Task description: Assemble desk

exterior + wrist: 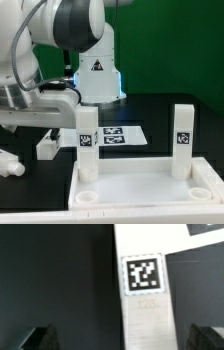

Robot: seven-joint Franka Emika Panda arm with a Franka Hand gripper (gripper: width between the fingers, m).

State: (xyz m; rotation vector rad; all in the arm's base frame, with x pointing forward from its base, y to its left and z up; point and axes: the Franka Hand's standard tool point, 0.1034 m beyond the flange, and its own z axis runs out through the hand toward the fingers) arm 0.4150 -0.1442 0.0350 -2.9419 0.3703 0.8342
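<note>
At the near edge of the black table [150, 108], the desk's white tabletop panel [140, 190] lies rim up, with round sockets in its near corners. The first leg [88, 145] stands upright at the panel's far corner toward the exterior view's left. The second leg [183, 140] stands at the opposite far corner. The jaws stand apart on either side of a loose leg, clear of it. That leg [48, 147] lies beyond the panel, near the marker board [118, 136].

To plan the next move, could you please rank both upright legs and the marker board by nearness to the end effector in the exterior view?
1. Upright leg, exterior view's left, beside the end effector.
2. Marker board, behind, between the legs.
3. Upright leg, exterior view's right.
</note>
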